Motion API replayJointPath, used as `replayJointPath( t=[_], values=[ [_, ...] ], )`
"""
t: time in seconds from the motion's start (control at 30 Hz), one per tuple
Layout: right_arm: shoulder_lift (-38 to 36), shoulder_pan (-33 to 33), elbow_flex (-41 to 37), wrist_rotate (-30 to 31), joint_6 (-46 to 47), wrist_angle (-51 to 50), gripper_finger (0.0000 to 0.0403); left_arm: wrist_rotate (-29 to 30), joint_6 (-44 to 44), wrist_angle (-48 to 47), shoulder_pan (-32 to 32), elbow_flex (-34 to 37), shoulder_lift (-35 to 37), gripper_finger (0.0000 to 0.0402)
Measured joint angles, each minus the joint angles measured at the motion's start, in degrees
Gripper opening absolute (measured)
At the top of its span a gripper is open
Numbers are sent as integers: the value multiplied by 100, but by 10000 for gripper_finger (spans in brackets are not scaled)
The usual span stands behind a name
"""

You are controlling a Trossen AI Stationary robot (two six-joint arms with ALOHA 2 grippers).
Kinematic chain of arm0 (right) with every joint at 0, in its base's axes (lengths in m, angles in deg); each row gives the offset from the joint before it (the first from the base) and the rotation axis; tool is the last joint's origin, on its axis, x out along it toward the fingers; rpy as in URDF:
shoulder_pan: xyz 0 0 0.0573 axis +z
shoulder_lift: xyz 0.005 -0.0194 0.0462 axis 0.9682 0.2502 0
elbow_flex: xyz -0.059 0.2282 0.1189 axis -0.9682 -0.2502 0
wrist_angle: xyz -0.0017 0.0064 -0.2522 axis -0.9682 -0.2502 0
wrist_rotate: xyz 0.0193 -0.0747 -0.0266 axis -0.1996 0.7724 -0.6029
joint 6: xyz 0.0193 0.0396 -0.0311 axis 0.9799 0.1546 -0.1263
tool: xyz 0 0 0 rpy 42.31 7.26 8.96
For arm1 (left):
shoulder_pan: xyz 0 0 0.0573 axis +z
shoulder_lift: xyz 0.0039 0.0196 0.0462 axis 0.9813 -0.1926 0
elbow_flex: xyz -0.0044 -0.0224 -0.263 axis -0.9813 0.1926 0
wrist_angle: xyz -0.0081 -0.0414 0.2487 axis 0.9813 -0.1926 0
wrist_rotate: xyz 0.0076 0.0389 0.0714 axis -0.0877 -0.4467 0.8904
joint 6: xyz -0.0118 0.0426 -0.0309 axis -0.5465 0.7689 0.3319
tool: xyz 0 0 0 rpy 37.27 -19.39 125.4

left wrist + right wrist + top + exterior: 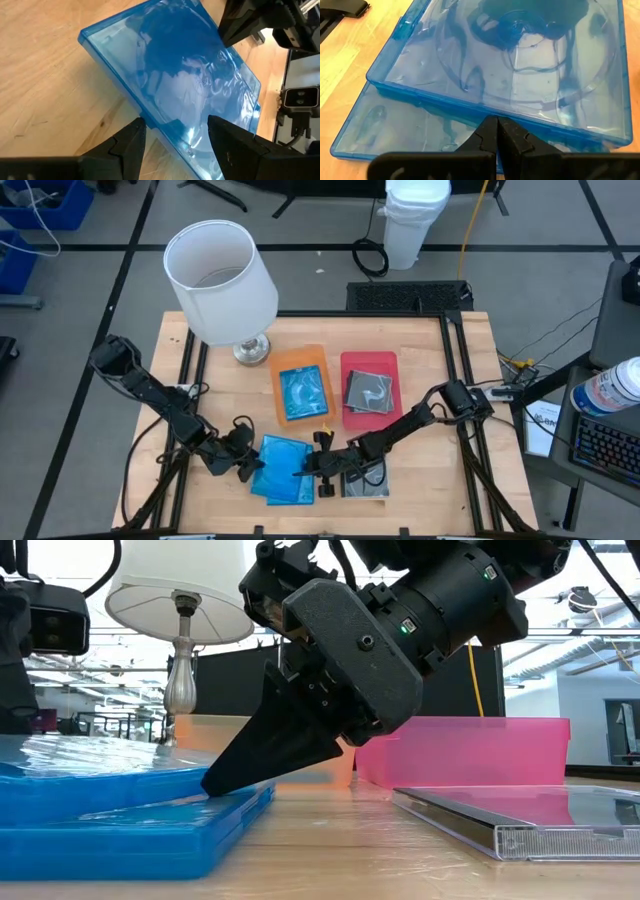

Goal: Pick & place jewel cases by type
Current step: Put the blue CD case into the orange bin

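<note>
A white-shaded lamp (222,280) on a silver base stands at the far left of a pale wooden worktop (420,345). Just beside it lie two flat trays side by side, an orange tray (285,364) and a red tray (368,362). Beyond the worktop, a white bin (414,222) sits on the grey floor; blue crates (40,210) stand at the far left, and a keyboard (610,448) shows at the right edge.

Both hands crowd the stacked blue cases (281,469); bare wood lies between the lamp (222,282) and the orange tray (301,362).
</note>
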Motion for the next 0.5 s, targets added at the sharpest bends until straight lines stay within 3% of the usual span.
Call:
replayJointPath(
  t=[0.13, 0.33, 0.5],
  values=[
    [2, 0, 0, 5, 0, 5, 0, -22, 130, 0, 0, 0, 0, 214],
    [24, -17, 10, 136, 2, 103, 0, -16, -975, -636, -12, -44, 8, 214],
    [52, -74, 11, 256, 2, 140, 0, -88, -1170, -908, -29, -44, 8, 214]
  ],
)
